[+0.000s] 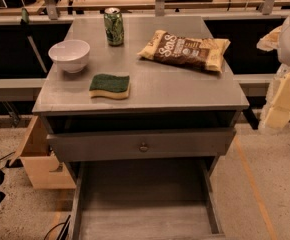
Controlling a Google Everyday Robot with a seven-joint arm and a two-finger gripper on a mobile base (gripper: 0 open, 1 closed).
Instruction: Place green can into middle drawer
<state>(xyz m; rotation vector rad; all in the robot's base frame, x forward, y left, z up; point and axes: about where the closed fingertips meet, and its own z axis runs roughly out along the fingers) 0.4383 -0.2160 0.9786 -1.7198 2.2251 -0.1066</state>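
Note:
The green can (114, 26) stands upright at the back of the cabinet top (185, 89), left of centre, with its silver top and pull tab showing. The middle drawer (142, 204) is pulled far out at the bottom of the view, and its flat grey floor and thin side walls are bare. My gripper (280, 106), cream and white, hangs at the right edge of the view, beside the cabinet's right front corner. It is well to the right of the can and holds nothing that I can see.
A white bowl (69, 55) stands left of the can. A green-and-yellow sponge (110, 85) lies in front of it. A brown chip bag (185, 50) lies at the right. The top drawer front with a round knob (143, 146) sits slightly open above the middle drawer. A wooden box (40, 159) stands on the floor at left.

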